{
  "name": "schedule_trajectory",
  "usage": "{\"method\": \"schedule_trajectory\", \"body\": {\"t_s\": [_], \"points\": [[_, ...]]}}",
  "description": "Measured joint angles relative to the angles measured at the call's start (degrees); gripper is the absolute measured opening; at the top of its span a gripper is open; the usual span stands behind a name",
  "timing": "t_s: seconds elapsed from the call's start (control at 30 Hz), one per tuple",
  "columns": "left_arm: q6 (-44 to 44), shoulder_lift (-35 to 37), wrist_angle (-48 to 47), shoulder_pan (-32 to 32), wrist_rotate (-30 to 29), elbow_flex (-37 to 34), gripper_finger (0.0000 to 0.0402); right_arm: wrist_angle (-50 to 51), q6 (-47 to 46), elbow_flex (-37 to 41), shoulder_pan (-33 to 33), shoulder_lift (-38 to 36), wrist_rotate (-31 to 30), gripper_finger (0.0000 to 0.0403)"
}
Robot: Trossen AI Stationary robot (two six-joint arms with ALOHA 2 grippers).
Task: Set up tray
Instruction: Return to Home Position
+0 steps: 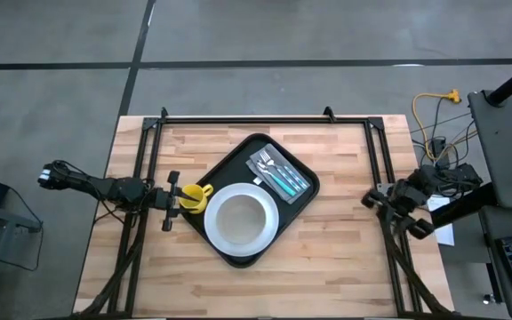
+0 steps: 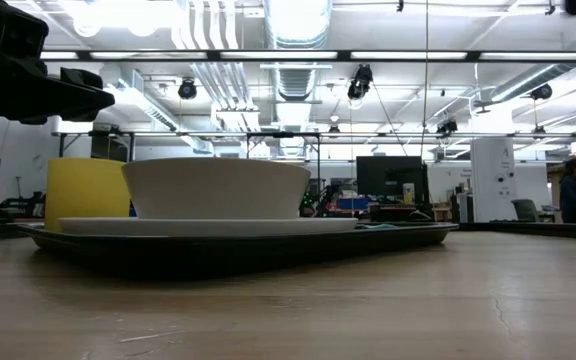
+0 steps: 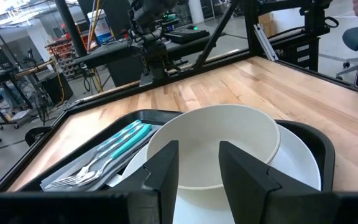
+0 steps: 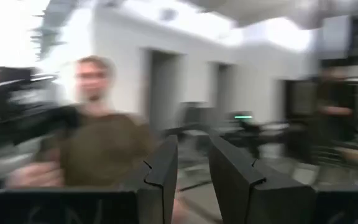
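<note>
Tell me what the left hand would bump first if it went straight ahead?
Likely the white bowl, just ahead of the left hand; the yellow cup is below the fingers. Height is unclear.

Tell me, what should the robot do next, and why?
Probably pull the left gripper back from the tray: it hangs open and empty above the yellow cup, the tray looks fully set, and the right gripper sits clear at the table's edge.
</note>
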State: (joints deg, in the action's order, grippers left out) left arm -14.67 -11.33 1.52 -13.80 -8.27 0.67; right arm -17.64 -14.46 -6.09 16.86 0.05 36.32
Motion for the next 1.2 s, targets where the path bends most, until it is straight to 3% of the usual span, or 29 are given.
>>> {"method": "schedule_trajectory", "body": {"t_s": [0.2, 0.43, 0.8, 1.2], "points": [[0.01, 0.0, 0.01, 0.0, 0.0, 0.0, 0.0101, 8.37, 4.78, -0.02, 0.0, 0.07, -26.9, 0.0069], [0.0, 0.0, 0.02, 0.0, 0.0, 0.01, 0.0101, 17.21, 5.98, -0.02, 0.0, 0.09, -44.35, 0.0074], [0.0, 0.0, 0.02, 0.0, 0.0, 0.01, 0.0101, 17.53, 16.85, -0.02, 0.0, 0.09, -45.92, 0.0083], [0.0, 0.0, 0.0, 0.0, 0.0, 0.01, 0.0101, 17.78, 14.67, -0.02, 0.0, 0.09, -45.9, 0.0069]]}}
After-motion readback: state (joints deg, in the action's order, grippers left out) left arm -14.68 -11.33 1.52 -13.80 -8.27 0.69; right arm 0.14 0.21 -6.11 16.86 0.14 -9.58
